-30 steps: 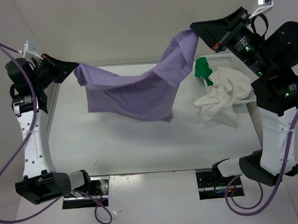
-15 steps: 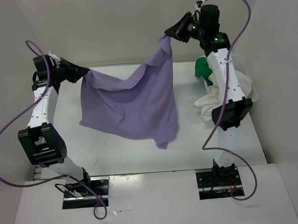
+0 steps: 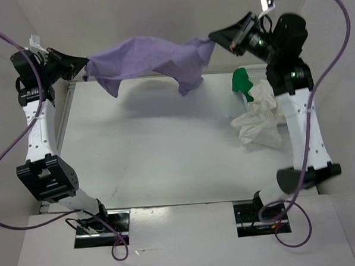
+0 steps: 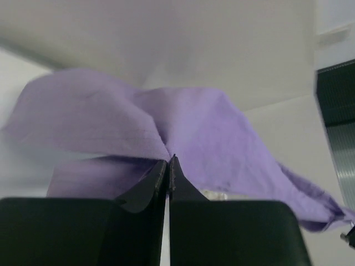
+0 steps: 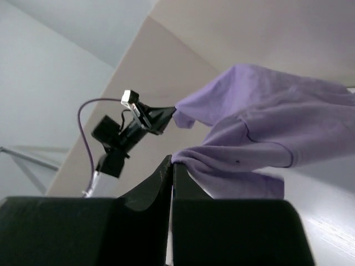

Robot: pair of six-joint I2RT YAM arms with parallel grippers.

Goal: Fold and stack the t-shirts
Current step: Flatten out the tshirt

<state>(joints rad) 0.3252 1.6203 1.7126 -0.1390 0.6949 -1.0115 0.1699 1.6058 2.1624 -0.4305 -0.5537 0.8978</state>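
Observation:
The lavender t-shirt [image 3: 144, 60] hangs stretched in the air over the table's far edge, held at both ends. My left gripper [image 3: 85, 69] is shut on its left end, and purple cloth [image 4: 183, 127] fans out from the closed tips [image 4: 169, 160]. My right gripper [image 3: 211, 39] is shut on its right end; a hemmed fold [image 5: 260, 144] leaves the closed tips [image 5: 172, 160]. The white t-shirt [image 3: 263, 119] lies crumpled at the table's right side, with the green t-shirt [image 3: 241, 83] partly hidden behind it.
The white tabletop [image 3: 160, 146] lies below the raised shirt. Beige walls enclose the table at the back and sides. Both arm bases stand at the near edge, with purple cables looping beside each arm.
Both grippers have swung the lavender shirt away; it hung down over the table before and now billows almost level near the back wall.

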